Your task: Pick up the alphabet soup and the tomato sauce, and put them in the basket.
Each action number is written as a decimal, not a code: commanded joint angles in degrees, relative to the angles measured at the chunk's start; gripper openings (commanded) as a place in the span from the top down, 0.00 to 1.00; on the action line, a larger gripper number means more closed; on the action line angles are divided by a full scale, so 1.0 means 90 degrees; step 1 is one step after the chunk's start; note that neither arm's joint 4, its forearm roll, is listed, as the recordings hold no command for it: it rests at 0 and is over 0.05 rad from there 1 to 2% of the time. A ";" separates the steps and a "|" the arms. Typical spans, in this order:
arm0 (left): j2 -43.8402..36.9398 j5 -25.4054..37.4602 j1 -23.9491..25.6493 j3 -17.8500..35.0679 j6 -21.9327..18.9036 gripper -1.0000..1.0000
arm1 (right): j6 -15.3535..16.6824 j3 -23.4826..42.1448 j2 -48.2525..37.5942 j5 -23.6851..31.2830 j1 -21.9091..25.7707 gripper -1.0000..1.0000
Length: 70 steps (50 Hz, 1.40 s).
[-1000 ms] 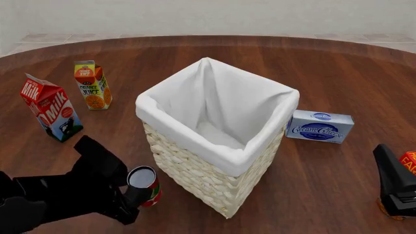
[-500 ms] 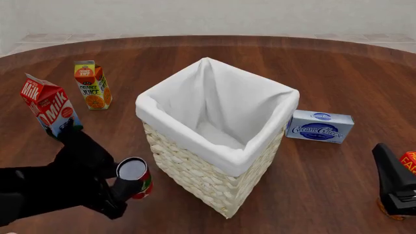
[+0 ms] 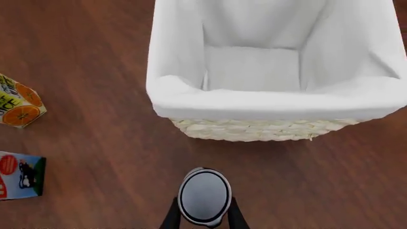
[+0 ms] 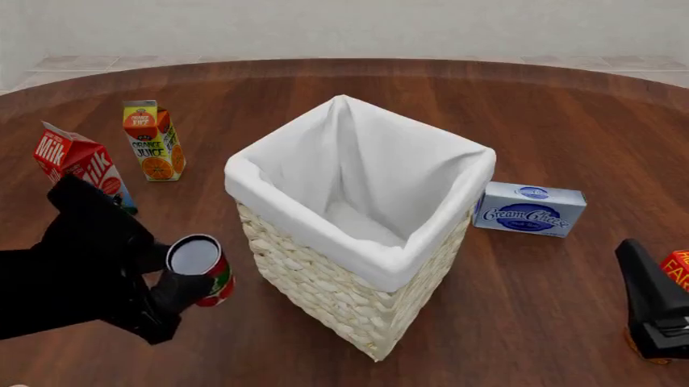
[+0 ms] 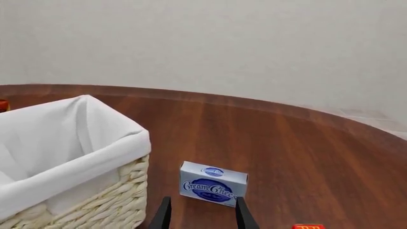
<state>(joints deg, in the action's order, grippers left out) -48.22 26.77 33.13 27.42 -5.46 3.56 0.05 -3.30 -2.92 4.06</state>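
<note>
At the near left of the desk (image 4: 560, 129), the left gripper (image 4: 177, 284) pinches the tomato sauce (image 4: 202, 268) between its jaws, the can clear of the wood and tilted, just left of the basket (image 4: 323, 290) and lower than its rim. The wrist view shows the can's silver top between the two fingers (image 3: 170, 217), with the basket's white liner (image 3: 273, 102) ahead. This looks like the carrying step for the first can: the next move calls for lifting it above the folded rim, bringing it rightward over the opening, and only then spreading the jaws. The alphabet soup is not plainly in view; only an orange sliver shows under the right arm at the near right edge, too little to name. The right gripper (image 5: 200, 214) hangs with its jaws spread, holding nothing, facing a blue-and-white box (image 4: 530, 209) that reads "Cream Cheese", right of the basket. At the far left stand a red carton (image 4: 73, 157) lettered "Milk" and a carton (image 4: 152, 140) reading "Orange Juice". A red package (image 4: 677, 268) at the right edge shows only the letters "FA".
</note>
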 commanded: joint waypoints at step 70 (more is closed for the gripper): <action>-0.0621 0.1238 0.0291 0.2841 -0.1634 1.00 | -0.0030 0.0008 0.0182 0.0153 0.0041 0.00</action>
<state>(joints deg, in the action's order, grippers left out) -51.82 38.22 34.33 50.34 -18.50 3.38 0.14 -2.12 -2.03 4.28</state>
